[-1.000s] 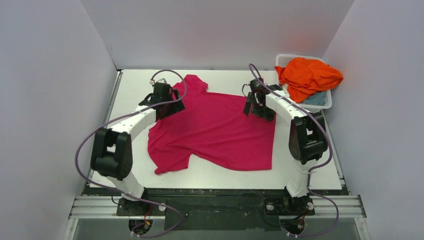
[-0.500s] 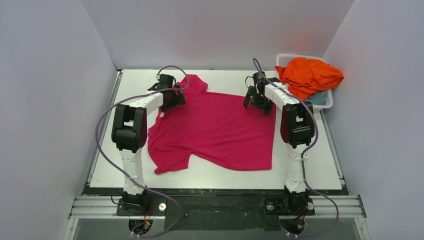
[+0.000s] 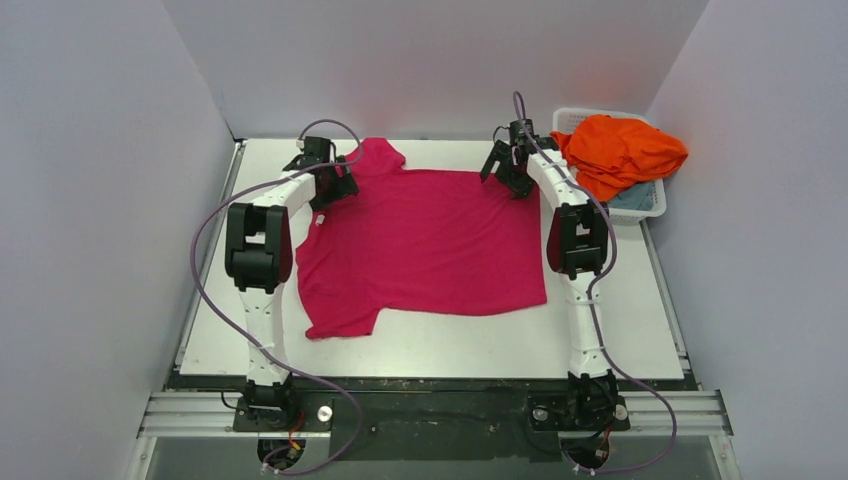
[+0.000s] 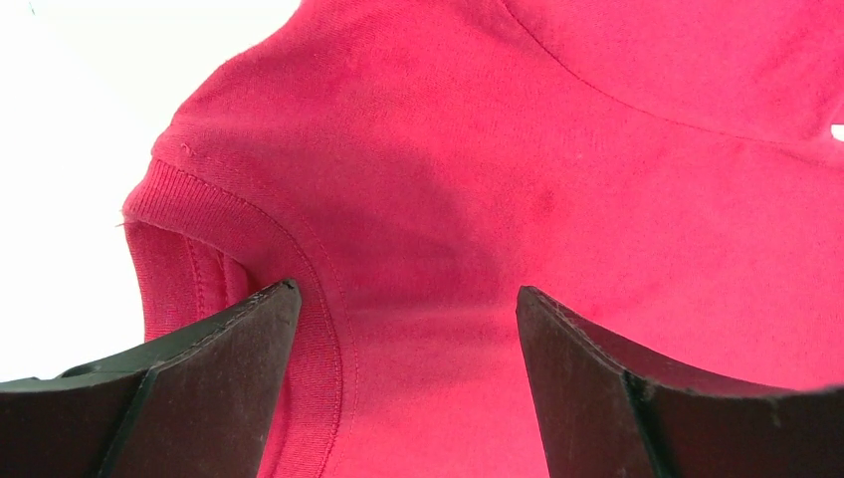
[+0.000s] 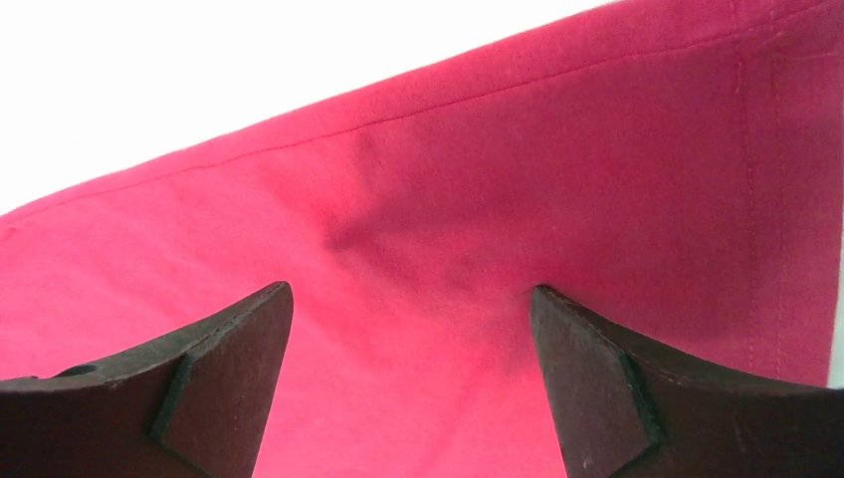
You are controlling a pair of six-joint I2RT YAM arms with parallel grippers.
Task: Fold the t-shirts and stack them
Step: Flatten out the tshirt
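The magenta-pink t-shirt (image 3: 425, 250) lies spread flat on the white table, its collar at the far left. My left gripper (image 3: 331, 186) is open over the collar end; in the left wrist view (image 4: 406, 289) its fingers straddle the cloth beside the ribbed collar (image 4: 299, 329). My right gripper (image 3: 506, 176) is open over the shirt's far right corner; in the right wrist view (image 5: 410, 289) pink cloth (image 5: 557, 179) with a stitched hem lies between the jaws. The orange t-shirt (image 3: 620, 150) is heaped in the basket, over a pale blue-grey one (image 3: 632, 200).
The white lattice basket (image 3: 655, 208) stands at the back right corner of the table (image 3: 620, 330). Grey walls close in the left, back and right sides. Both arms reach far out along the shirt's two sides.
Both grippers moved toward the back of the table. The shirt's far edge went back with them, and the cloth now lies flatter and squarer.
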